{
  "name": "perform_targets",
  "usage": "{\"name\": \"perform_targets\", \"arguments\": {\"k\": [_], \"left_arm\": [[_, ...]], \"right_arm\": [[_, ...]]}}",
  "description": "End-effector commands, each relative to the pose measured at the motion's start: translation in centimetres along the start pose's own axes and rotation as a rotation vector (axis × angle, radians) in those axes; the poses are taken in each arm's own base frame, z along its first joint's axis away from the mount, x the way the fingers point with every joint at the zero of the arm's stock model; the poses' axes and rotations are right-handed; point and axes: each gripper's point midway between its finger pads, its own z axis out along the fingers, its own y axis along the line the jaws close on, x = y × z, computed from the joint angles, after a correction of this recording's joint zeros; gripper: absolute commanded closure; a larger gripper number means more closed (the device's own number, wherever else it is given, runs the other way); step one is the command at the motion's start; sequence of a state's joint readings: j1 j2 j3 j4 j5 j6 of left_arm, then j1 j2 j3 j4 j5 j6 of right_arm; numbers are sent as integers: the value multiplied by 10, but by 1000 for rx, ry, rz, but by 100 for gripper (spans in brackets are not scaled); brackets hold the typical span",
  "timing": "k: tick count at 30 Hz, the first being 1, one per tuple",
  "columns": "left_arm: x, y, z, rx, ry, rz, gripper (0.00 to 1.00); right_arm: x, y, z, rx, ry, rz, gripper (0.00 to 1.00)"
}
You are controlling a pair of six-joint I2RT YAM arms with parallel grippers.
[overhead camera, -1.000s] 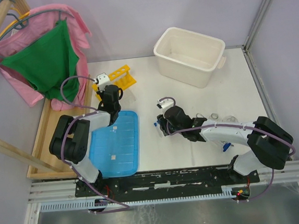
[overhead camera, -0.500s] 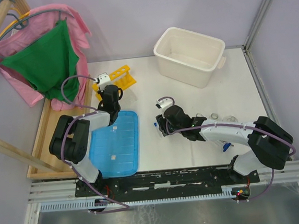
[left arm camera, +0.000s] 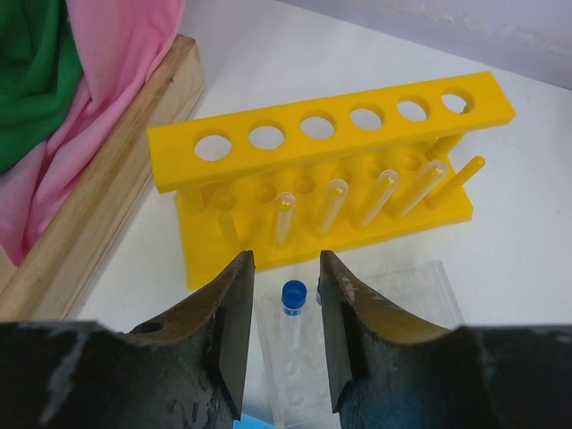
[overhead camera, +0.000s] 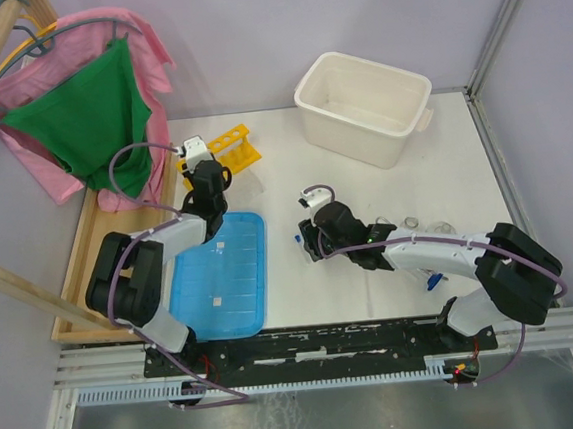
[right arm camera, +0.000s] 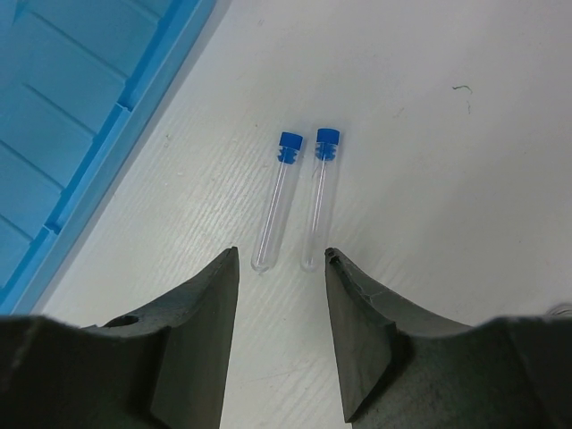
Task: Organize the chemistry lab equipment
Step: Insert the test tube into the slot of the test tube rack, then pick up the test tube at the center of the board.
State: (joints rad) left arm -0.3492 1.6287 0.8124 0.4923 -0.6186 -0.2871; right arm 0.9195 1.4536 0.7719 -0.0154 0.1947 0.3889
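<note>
blue-capped tubes (right arm camera: 279, 201): at least four. clear tubes (left arm camera: 332, 204) in yellow rack (left arm camera: 331, 116): four. white tub (overhead camera: 352, 133): one. blue lid (overhead camera: 222, 280): one.

Both arms (overhead camera: 171, 234) have black joints, white links, looping purple cables (overhead camera: 126, 160) and scuffed dark tool fingers (left arm camera: 228, 332).

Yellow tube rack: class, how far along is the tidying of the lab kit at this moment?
Little looks done: the yellow rack has every top hole empty. In hand: the left gripper stands open around one blue-capped tube in front of the rack; the right gripper hangs open over two capped tubes lying on the table. Left: those tubes and the flasks.
</note>
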Motion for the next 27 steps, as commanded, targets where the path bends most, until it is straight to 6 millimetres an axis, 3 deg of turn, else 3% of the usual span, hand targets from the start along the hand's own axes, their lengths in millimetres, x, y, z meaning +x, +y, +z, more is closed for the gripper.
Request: {"name": "perform_targets", "arguments": {"k": [1,7,11,14,20,27], "left_arm": [[-28,-4,-13,17,-45,-77,57],[-27,-42,-50,218,50,-184,57],[-1,-76,-90,367,167,-156,58],[18,-90,-119,422,235,-114,59],[41,-91,-160,510,330,-180,60],[61,-78,-180,537,394,-231,60]], "right_arm": [[-19,3,-9,-19,-62,35,48],[-20,-4,-11,31,-44,42,49],[-9,-9,-4,66,9,34,53],[-5,-12,1,87,43,20,55],[-3,-17,7,114,86,9,59],[3,-20,22,111,121,14,59]]}}
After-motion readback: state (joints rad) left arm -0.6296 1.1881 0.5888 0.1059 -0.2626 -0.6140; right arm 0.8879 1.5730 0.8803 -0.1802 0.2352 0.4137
